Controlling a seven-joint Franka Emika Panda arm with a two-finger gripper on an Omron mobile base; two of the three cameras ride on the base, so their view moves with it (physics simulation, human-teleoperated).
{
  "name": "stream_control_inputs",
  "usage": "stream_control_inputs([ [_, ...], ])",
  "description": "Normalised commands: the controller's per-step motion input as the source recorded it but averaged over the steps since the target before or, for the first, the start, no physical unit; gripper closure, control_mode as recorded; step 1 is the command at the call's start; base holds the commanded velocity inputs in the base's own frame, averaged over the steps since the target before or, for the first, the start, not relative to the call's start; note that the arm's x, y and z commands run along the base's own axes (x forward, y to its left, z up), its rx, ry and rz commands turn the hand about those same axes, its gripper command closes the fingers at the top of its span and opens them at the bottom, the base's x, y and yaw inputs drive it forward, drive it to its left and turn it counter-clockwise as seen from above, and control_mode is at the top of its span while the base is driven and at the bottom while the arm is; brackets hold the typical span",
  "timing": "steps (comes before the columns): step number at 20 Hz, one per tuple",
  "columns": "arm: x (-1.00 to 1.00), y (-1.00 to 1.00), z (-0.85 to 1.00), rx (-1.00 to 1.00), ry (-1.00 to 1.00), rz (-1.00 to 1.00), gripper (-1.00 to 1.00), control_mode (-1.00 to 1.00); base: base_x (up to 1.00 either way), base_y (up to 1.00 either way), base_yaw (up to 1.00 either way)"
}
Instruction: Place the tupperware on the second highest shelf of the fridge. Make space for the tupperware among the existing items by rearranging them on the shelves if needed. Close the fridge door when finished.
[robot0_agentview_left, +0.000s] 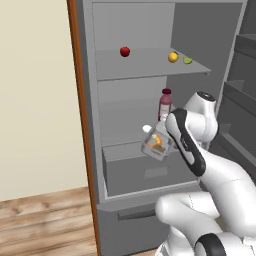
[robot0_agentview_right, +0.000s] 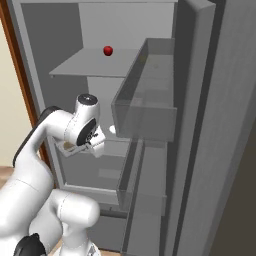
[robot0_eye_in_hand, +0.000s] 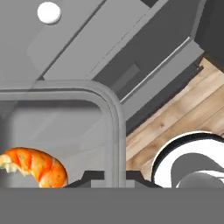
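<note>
Kitchen: open fridge (robot0_agentview_left: 90, 100) with fruit

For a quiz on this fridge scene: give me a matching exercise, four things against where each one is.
Things:
1. red apple
2. lime
3. pink bottle
4. tupperware

Places:
A. clamped in the gripper, tilted, before the open fridge
B. right end of the upper shelf, beside the orange fruit
C. left part of the upper shelf
D. upright on the lower shelf

Pairs: 1-C, 2-B, 3-D, 4-A
</note>
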Motion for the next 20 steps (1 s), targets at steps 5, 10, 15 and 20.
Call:
stream_control_inputs([
  [5,0.00,0.00,-0.06,0.00,0.02,-0.29,1.00,-1.00,0.00,0.00,0.00],
  [10,0.00,0.00,-0.22,0.00,0.00,-0.25,1.00,-1.00,0.00,0.00,0.00],
  [15,0.00,0.00,-0.29,0.01,0.00,-0.15,1.00,-1.00,0.00,0.00,0.00],
  [20,0.00,-0.01,-0.19,0.04,0.03,-0.02,1.00,-1.00,0.00,0.00,0.00],
])
